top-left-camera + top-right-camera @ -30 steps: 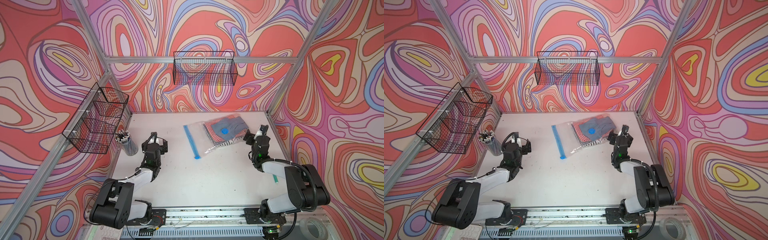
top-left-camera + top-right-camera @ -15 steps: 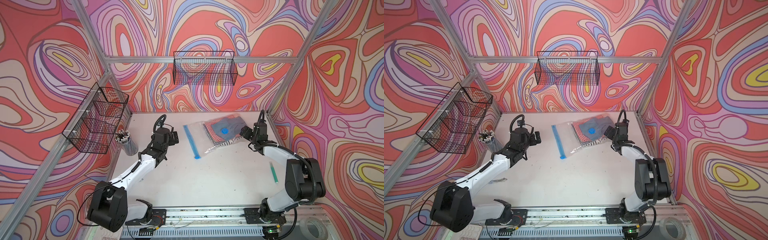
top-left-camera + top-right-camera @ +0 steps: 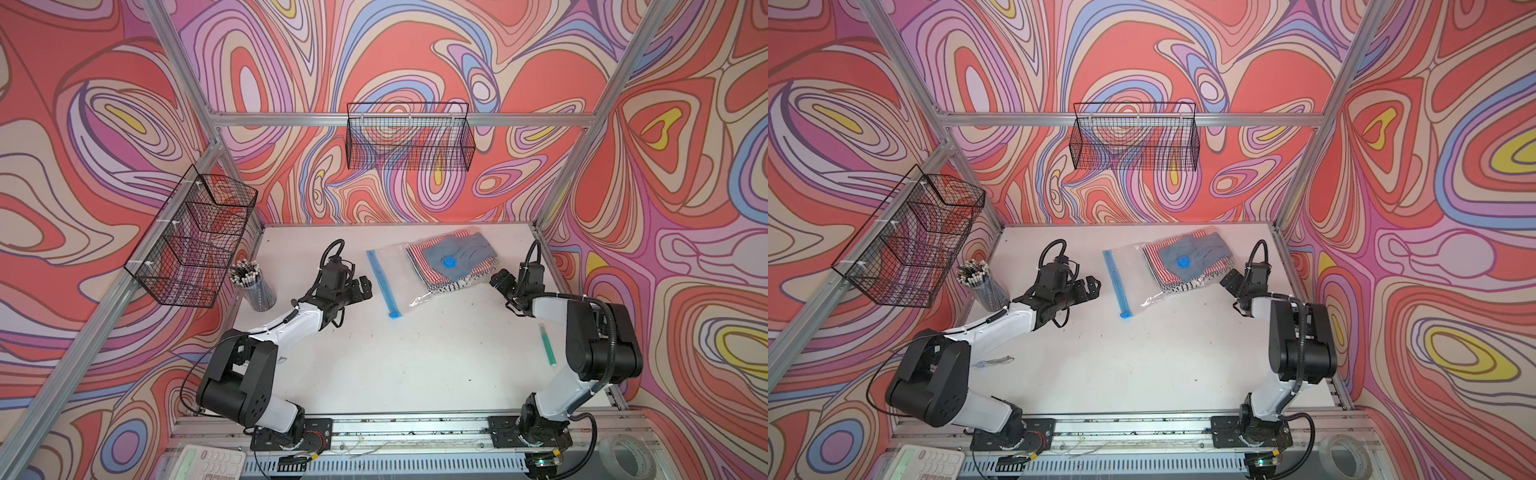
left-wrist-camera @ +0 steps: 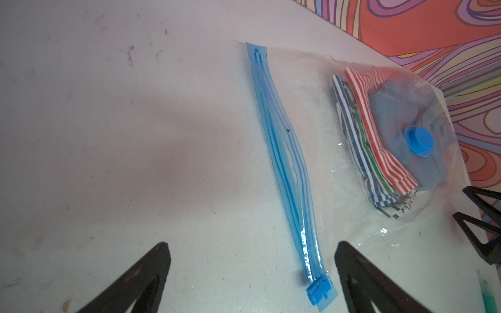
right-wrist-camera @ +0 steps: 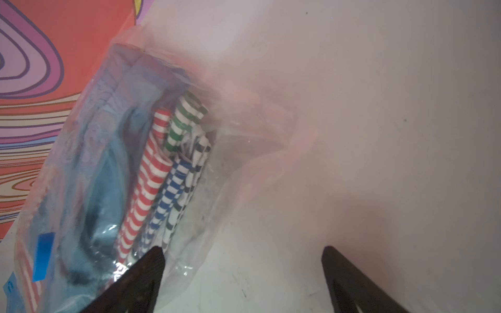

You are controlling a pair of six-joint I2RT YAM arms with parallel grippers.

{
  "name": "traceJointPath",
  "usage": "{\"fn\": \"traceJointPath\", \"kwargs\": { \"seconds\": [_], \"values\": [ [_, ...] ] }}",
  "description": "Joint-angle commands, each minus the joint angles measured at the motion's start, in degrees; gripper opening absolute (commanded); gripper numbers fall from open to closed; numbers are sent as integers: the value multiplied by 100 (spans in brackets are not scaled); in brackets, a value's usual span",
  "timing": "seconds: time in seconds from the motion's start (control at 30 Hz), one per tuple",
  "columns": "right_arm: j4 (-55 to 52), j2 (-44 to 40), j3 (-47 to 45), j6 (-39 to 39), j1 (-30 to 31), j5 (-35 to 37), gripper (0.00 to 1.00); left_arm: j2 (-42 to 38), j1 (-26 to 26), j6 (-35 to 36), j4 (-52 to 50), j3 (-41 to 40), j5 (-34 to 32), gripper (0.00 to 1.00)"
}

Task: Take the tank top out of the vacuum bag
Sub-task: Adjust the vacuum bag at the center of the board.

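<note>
Since a second ago both arms have unfolded toward the bag. The left tool, jaws wide and empty, now hovers just beside the zip strip. The right tool, equally wide and empty, is near the bag's right edge.

There is one vacuum bag, upper centre of the counter. It has one valve cap and one slider, and folded clothes are inside. There is also one pen cup.

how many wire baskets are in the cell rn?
2. The long basket hangs on the back wall's rail. The compartmented basket hangs on the side wall's rail, above the pen cup. No others show; none looks hidden.
</note>
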Motion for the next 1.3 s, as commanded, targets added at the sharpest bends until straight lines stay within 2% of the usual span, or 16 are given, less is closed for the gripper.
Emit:
{"fn": "traceJointPath", "kwargs": {
  "seconds": [0.0,0.23,0.53,0.87,1.1,1.13,1.27],
  "values": [
    [600,113,-37,138,-24,28,94,-3,-3,-227,213,-22,243,98],
    [1265,472,-10,367,-97,111,80,2,1,-297,293,-93,292,97],
    [1713,1054,294,658,-248,-156,73,-42,-5,-249,208,-102,243,97],
    [1804,1331,591,509,-266,-139,62,10,1,-214,186,-111,184,97],
    [1947,1595,830,521,-301,-329,61,37,2,-171,159,-111,119,97],
    [2000,1630,844,526,-308,-372,57,44,1,-160,168,-111,110,97],
    [2185,1726,895,518,-313,-541,1,107,1,-142,164,-69,103,97]
  ]
}}
